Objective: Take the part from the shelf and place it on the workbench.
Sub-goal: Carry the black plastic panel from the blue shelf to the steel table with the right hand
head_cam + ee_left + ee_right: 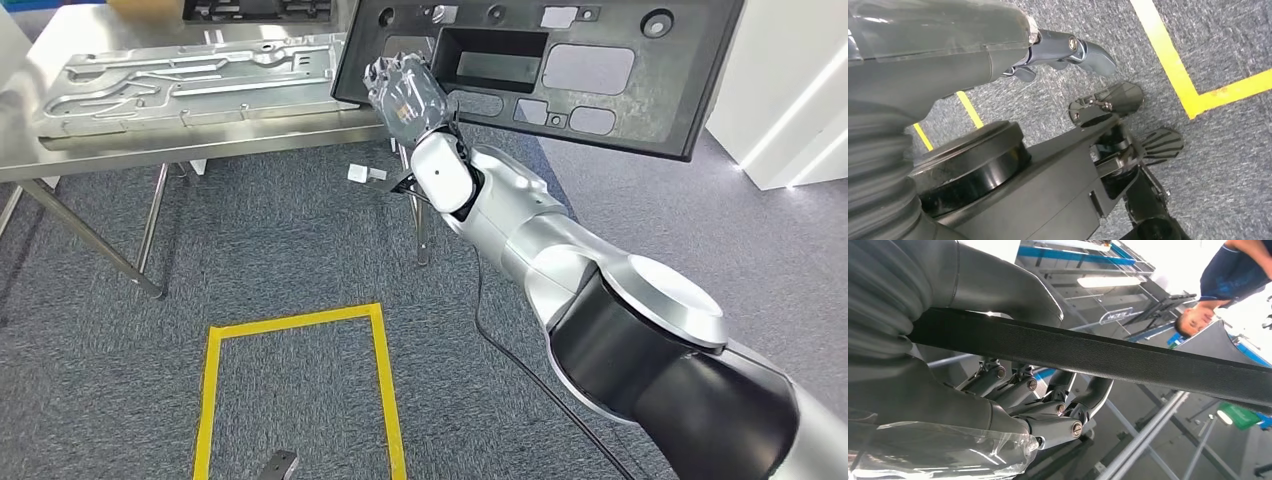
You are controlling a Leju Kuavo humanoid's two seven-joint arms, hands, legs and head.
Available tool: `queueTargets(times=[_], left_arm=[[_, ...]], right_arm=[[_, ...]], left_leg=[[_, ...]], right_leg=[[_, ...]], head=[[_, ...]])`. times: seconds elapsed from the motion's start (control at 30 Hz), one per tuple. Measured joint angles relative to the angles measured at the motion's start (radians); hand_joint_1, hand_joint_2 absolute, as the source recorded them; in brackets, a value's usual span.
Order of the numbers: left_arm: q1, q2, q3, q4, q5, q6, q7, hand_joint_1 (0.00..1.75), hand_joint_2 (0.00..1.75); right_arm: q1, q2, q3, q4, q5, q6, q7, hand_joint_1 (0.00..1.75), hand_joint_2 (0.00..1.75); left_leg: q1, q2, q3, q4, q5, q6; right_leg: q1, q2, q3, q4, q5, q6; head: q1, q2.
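From the head view, our right arm (560, 260) reaches up from the lower right of the frame toward the upper middle, silver with a black shoulder section. At its end our right hand (405, 95) grips the lower left edge of a large black plastic panel (590, 70), the part we are carrying. The panel is held up in the air, tilted, filling the upper middle and upper right of the frame; it has a rectangular opening and several smaller cut-outs. In the right wrist view, the panel's edge (1098, 357) runs as a dark bar across the frame, with the thumb on one side and the darker fingers (1048, 410) curled closed against the other, so the panel is pinched between them.

In the left wrist view, our left hand (1068, 50) hangs above grey carpet; one finger is extended, and we cannot tell how the rest lie.

In the upper left of the head view stands a steel workbench (60, 150) with a silver metal plate (190, 80) lying on it. The panel is just right of the workbench. Below, grey carpet (100, 340) carries a yellow tape rectangle (300, 320) in the lower middle. A person (1223, 285) in a dark blue top appears in the upper right of the right wrist view, beside shelf frames.
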Motion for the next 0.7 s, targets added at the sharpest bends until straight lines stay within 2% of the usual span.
queueTargets(times=[0.13,0.2,0.27,0.3,0.33,0.37,0.43,0.47,0.5,0.53,0.63,0.67,0.7], left_arm=[[0.003,0.0,0.001,0.0,0.003,-0.002,-0.003,0.0,1.75],[0.002,0.0,0.002,0.0,0.006,-0.003,-0.005,0.0,1.75],[0.002,0.0,0.003,0.0,0.007,-0.004,-0.005,0.0,1.75],[0.003,0.001,0.004,0.0,0.007,-0.004,-0.006,0.0,1.75],[0.003,0.001,0.005,0.0,0.007,-0.005,-0.007,0.0,1.75],[0.004,0.002,0.006,0.0,0.007,-0.006,-0.007,0.0,1.75],[0.006,0.001,0.007,0.0,0.007,-0.008,-0.008,0.0,1.75],[0.006,0.0,0.008,0.0,0.008,-0.009,-0.008,0.0,1.75],[0.006,0.0,0.008,0.001,0.008,-0.01,-0.009,0.0,1.75],[0.005,-0.001,0.009,0.001,0.008,-0.011,-0.01,0.0,1.75],[0.004,0.0,0.01,0.001,0.008,-0.013,-0.011,0.0,1.75],[0.004,0.0,0.01,0.001,0.008,-0.013,-0.011,0.0,1.75],[0.004,0.0,0.01,0.001,0.008,-0.013,-0.012,0.0,1.75]], right_arm=[[-0.001,0.0,0.007,0.001,0.0,0.012,-0.005,1.75,1.75],[-0.002,0.0,0.007,0.001,0.0,0.017,-0.007,1.75,1.75],[0.0,0.0,0.009,0.002,0.0,0.02,-0.009,1.75,1.75],[0.002,0.0,0.011,0.003,0.0,0.021,-0.01,1.75,1.75],[0.004,0.0,0.013,0.004,0.0,0.022,-0.011,1.75,1.75],[0.005,0.0,0.015,0.005,0.0,0.022,-0.011,1.75,1.75],[0.003,0.0,0.017,0.006,0.0,0.023,-0.01,1.75,1.75],[0.001,0.0,0.019,0.006,0.0,0.023,-0.01,1.75,1.75],[0.0,0.0,0.02,0.006,0.0,0.024,-0.01,1.75,1.75],[-0.001,0.0,0.022,0.006,0.0,0.025,-0.01,1.75,1.75],[-0.002,0.0,0.024,0.006,0.0,0.027,-0.009,1.75,1.75],[-0.003,0.0,0.024,0.006,0.0,0.027,-0.008,1.75,1.75],[-0.004,0.0,0.025,0.006,0.0,0.028,-0.008,1.75,1.75]], left_leg=[[-0.002,-0.003,0.006,-0.011,0.019,0.033],[-0.002,-0.002,0.01,-0.015,0.023,0.044],[-0.005,-0.002,0.011,-0.014,0.019,0.051],[-0.007,-0.002,0.013,-0.014,0.016,0.052],[-0.009,-0.002,0.016,-0.014,0.012,0.054],[-0.011,-0.003,0.021,-0.014,0.008,0.055],[-0.015,-0.005,0.035,-0.014,-0.002,0.054],[-0.018,-0.005,0.04,-0.014,-0.008,0.051],[-0.018,-0.005,0.044,-0.015,-0.014,0.047],[-0.018,-0.004,0.047,-0.017,-0.02,0.041],[-0.018,-0.002,0.063,-0.021,-0.036,0.026],[-0.017,-0.001,0.057,0.001,-0.045,0.022],[-0.016,-0.001,0.037,0.044,-0.058,0.018]], right_leg=[[0.0,-0.002,-0.005,0.012,-0.012,0.027],[-0.002,-0.004,-0.041,0.092,-0.058,0.034],[-0.002,-0.005,-0.107,0.228,-0.119,0.037],[-0.002,-0.005,-0.132,0.277,-0.131,0.037],[-0.002,-0.005,-0.14,0.291,-0.125,0.035],[0.0,-0.005,-0.128,0.265,-0.102,0.031],[0.006,-0.005,-0.057,0.13,-0.039,0.013],[0.01,-0.006,-0.023,0.067,-0.022,0.004],[0.014,-0.008,0.0,0.025,-0.018,-0.003],[0.017,-0.009,0.01,0.008,-0.026,-0.007],[0.014,-0.009,0.038,-0.012,-0.043,-0.013],[0.01,-0.01,0.054,-0.022,-0.047,-0.016],[0.006,-0.011,0.072,-0.032,-0.053,-0.017]], head=[[0.0,0.0],[0.0,0.0],[0.0,0.0],[0.0,0.0],[0.0,0.0],[0.0,0.0],[0.0,0.0],[0.0,0.0],[0.0,0.0],[0.0,0.0],[0.0,0.0],[0.0,0.0],[-0.001,0.0]])
